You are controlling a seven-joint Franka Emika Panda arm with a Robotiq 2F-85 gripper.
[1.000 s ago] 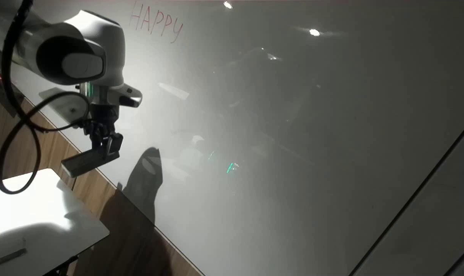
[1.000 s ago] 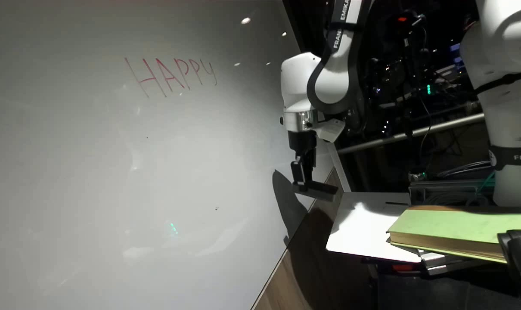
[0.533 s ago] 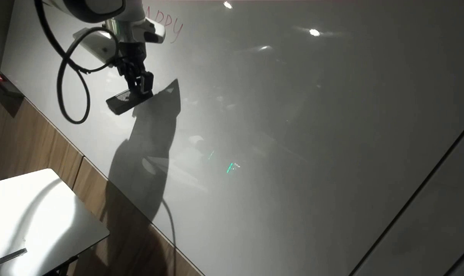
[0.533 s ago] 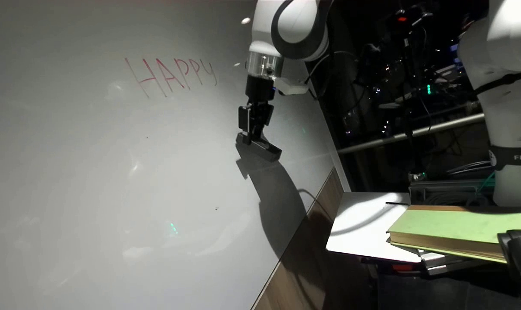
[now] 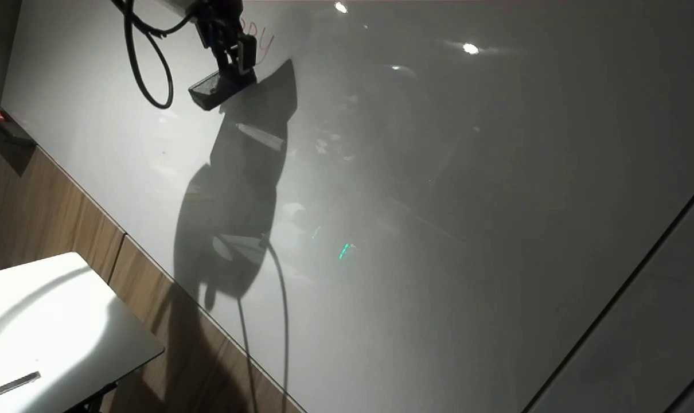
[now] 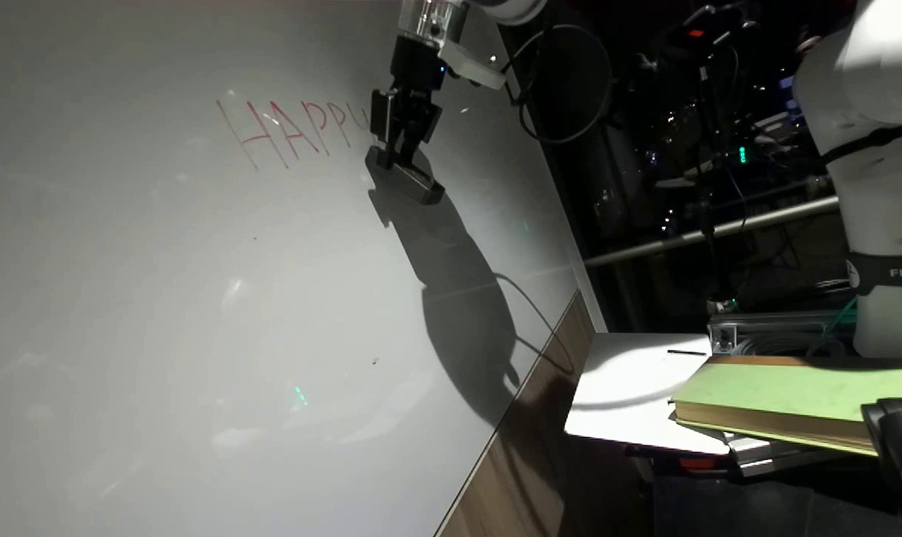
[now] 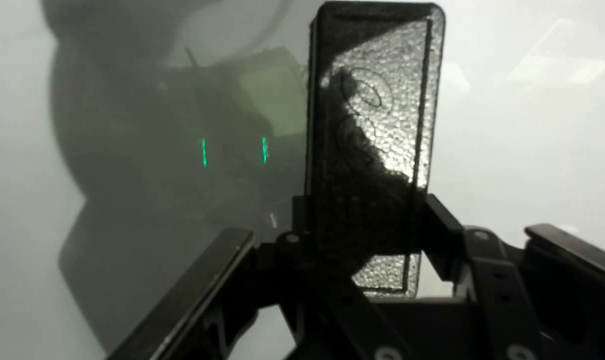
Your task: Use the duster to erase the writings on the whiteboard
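The dark rectangular duster shows in both exterior views [image 5: 212, 92] [image 6: 414, 183] and in the wrist view [image 7: 392, 85]. My gripper [image 7: 370, 220] is shut on it, with the fingers on its two long sides. The gripper is also in both exterior views [image 5: 239, 69] [image 6: 397, 153], in front of the large whiteboard [image 5: 439, 229] [image 6: 160, 298]. The red writings read "HAPPY" in an exterior view [image 6: 253, 138]; the gripper is at their right end and partly covers the Y. Elsewhere only the last letters [image 5: 264, 49] show. I cannot tell whether the duster touches the board.
A white tabletop [image 5: 49, 321] [image 6: 637, 391] stands below the board by a wooden panel [image 5: 66, 195]. A green book [image 6: 794, 395] lies at the tabletop. The board's side edge borders a dark area with a metal rail [image 6: 786, 212]. A small dark box [image 5: 14, 135] sits at the board's corner.
My gripper has carried the duster up from near the board's lower edge to the writings. It now covers some letters in both exterior views. Its shadow has moved up with it.
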